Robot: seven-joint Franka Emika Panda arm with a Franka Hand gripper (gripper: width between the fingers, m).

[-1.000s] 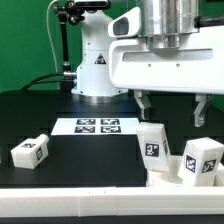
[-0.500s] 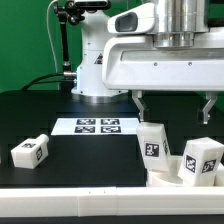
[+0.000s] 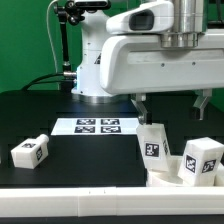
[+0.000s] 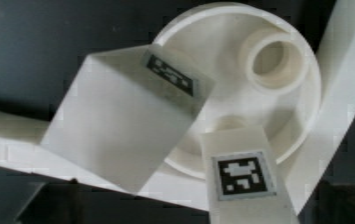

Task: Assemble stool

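My gripper point(image 3: 171, 104) is open and empty, with its fingers point(image 3: 140, 102) spread wide above the stool parts at the exterior view's right. Below it stand two white tagged legs, one point(image 3: 152, 140) beneath the finger at the exterior view's left and one point(image 3: 201, 160) further right. A third leg point(image 3: 30, 151) lies alone at the exterior view's left. The wrist view looks down on the round white seat point(image 4: 245, 60) with an off-centre hole. One tagged leg point(image 4: 129, 110) leans against it, and another point(image 4: 245, 172) lies over its rim. My fingertips show at the bottom corners there.
The marker board point(image 3: 97, 126) lies flat at the table's middle back. The arm's white base point(image 3: 95, 65) stands behind it. A white L-shaped rail point(image 3: 168, 183) runs along the front right edge and also shows in the wrist view point(image 4: 14, 140).
My gripper has turned in place, still open. The legs have not moved.
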